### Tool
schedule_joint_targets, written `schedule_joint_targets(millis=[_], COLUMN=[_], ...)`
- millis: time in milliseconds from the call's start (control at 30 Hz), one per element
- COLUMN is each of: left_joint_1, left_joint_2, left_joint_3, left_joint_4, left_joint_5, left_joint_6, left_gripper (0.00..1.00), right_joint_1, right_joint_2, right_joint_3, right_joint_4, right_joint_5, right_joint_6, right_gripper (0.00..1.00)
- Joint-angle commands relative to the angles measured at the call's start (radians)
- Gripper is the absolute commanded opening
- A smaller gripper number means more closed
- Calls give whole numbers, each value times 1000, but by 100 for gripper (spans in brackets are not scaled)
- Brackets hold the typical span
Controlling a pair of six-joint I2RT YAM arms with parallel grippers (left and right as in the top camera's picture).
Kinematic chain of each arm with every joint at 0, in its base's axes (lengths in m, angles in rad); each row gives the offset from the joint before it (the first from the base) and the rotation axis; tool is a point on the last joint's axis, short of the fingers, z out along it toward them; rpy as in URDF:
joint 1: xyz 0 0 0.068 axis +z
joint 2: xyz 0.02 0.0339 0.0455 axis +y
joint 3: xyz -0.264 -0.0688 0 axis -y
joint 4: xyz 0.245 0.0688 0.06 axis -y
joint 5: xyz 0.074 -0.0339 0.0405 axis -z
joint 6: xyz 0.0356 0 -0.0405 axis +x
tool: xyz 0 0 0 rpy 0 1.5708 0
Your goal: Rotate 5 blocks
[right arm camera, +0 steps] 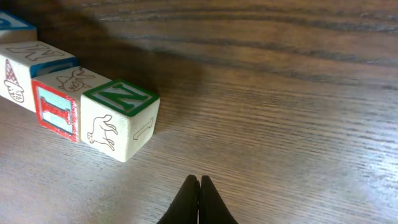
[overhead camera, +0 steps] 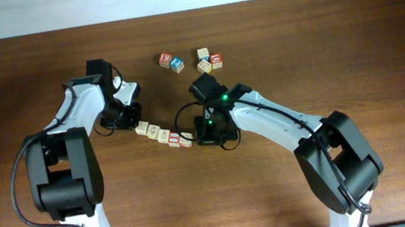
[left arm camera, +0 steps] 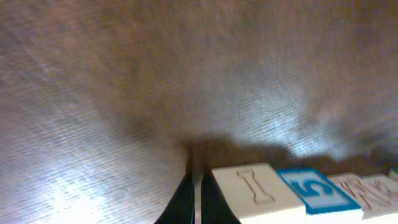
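A row of small pale-wood blocks [overhead camera: 163, 133] lies slantwise mid-table between both arms. My left gripper [overhead camera: 133, 120] is at the row's left end, shut with nothing between its fingers [left arm camera: 181, 202]. In the left wrist view its tips [left arm camera: 196, 202] rest on the table right beside the end block with an engraved "I" [left arm camera: 258, 190], followed by a blue "5" block [left arm camera: 314, 188]. My right gripper [overhead camera: 198, 138] is at the row's right end, shut and empty [right arm camera: 199, 199]. It is a little short of the green "N" block [right arm camera: 121, 118], which stands next to a red-framed "I" block [right arm camera: 59, 102].
Several more letter cubes stand in two small groups at the back, one group [overhead camera: 170, 61] with a red and a blue face, another [overhead camera: 208, 59] to its right. Dark wood table [overhead camera: 333, 53] all around.
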Motion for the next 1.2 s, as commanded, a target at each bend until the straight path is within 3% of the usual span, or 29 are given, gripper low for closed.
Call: schedule_joint_targets(millis=[0, 333, 600, 1100, 1167], left_joint_1=[-19, -130, -143, -177, -179], left_joint_2=[7, 7, 7, 7, 7], left_joint_3=[-4, -4, -4, -4, -4], left_joint_4=[-50, -106, -151, -280, -275], left_joint_5=[40, 44, 49, 96, 90], left_joint_6=[4, -66, -216, -235, -179], left_gripper=[4, 4, 4, 2, 3], right_joint_1=[4, -43, -191, -158, -142], right_joint_2=[9, 9, -42, -42, -42], right_joint_3=[-5, -5, 0, -22, -22], right_joint_4=[-3, -31, -99, -250, -242], right_joint_5=[-5, -8, -140, -200, -199], right_joint_6=[21, 19, -108, -134, -173], right_gripper=[4, 4, 4, 4, 4])
